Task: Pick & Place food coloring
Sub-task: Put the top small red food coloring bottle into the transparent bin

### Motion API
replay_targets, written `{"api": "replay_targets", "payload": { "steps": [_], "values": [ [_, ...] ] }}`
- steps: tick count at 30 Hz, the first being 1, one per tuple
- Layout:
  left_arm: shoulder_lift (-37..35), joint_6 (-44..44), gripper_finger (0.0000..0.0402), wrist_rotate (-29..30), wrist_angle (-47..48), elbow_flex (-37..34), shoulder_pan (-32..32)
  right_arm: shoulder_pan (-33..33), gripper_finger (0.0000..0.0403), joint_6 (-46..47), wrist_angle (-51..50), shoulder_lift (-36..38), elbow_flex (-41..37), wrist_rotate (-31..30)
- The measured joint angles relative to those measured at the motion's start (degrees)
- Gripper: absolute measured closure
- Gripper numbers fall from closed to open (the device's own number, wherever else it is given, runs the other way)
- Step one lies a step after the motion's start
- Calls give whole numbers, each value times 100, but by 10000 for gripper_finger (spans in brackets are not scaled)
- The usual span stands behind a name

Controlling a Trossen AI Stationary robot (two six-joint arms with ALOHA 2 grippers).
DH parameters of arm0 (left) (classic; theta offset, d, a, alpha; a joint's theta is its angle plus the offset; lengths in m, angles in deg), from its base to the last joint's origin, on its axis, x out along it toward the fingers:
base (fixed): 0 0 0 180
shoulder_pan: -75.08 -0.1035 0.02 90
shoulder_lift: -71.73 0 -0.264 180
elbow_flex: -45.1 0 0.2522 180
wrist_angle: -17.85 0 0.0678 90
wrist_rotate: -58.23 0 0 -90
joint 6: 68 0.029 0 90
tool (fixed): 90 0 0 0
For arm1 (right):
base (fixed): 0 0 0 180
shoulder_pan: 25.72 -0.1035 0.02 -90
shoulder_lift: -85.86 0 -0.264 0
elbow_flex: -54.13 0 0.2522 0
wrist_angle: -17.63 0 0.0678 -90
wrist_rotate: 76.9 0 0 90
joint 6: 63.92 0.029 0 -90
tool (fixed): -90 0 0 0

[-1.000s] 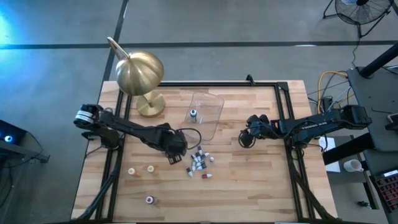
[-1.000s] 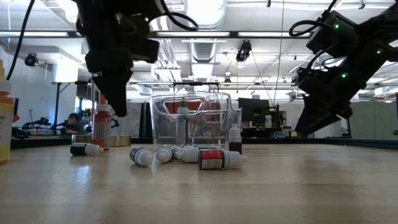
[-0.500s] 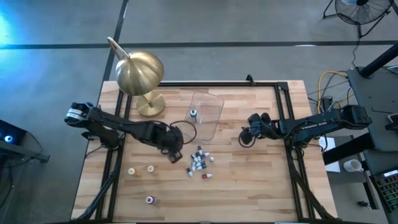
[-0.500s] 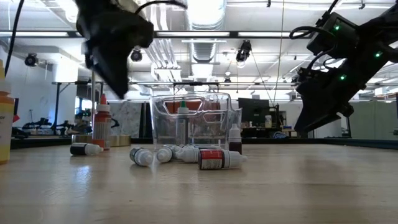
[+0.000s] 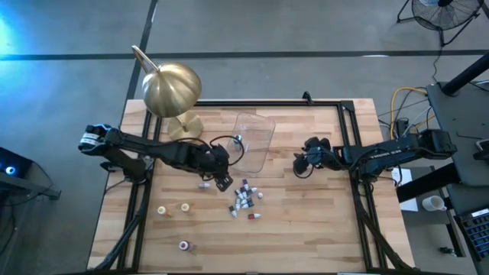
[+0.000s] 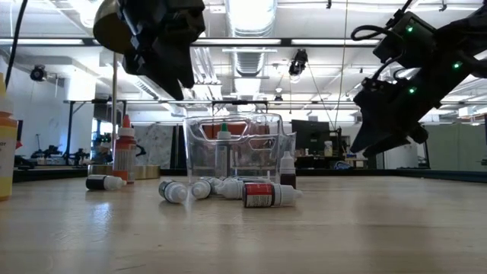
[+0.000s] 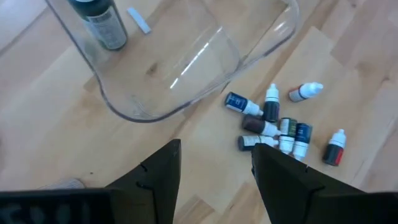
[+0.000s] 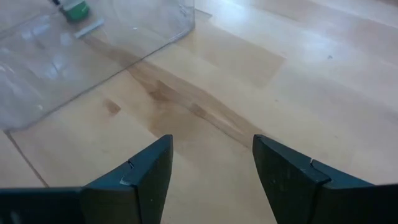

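Wooden surface [image 5: 306,221], catalogued from above. Food coloring [image 5: 244,200]: cluster of small bottles lying near the middle, just in front of the clear tub [image 5: 256,141]; one green-capped bottle [image 5: 238,138] stands inside the tub; three more [image 5: 173,208] sit apart toward the left edge, caps too small to tell colour. Left pincer [image 5: 221,180]: fingers apart, empty, beside the cluster. Right pincer [image 5: 299,166]: fingers apart, empty, right of the tub. Brass lamp [image 5: 173,90]: far-left corner, its base partly hidden by the dome.

Brass lamp [image 5: 172,90], pale striped-wood table [image 5: 321,221], clear tub [image 5: 256,141], whitish and dark bottles [image 5: 244,200] with mixed caps.
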Motion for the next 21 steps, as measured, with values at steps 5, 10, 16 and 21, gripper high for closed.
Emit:
{"api": "replay_targets", "payload": {
  "steps": [5,10,16,21],
  "values": [
    [-140,-30,232,109,107,0,-27,0,188,304,4,0,0,0],
    [-307,-91,232,111,407,0,-36,60,188,256,4,0,-2,-12],
    [-383,-179,232,135,721,-13,-40,289,188,270,2,0,-21,-293],
    [-428,-280,232,134,910,-13,-40,535,188,277,-20,0,-52,-306]
  ]
}}
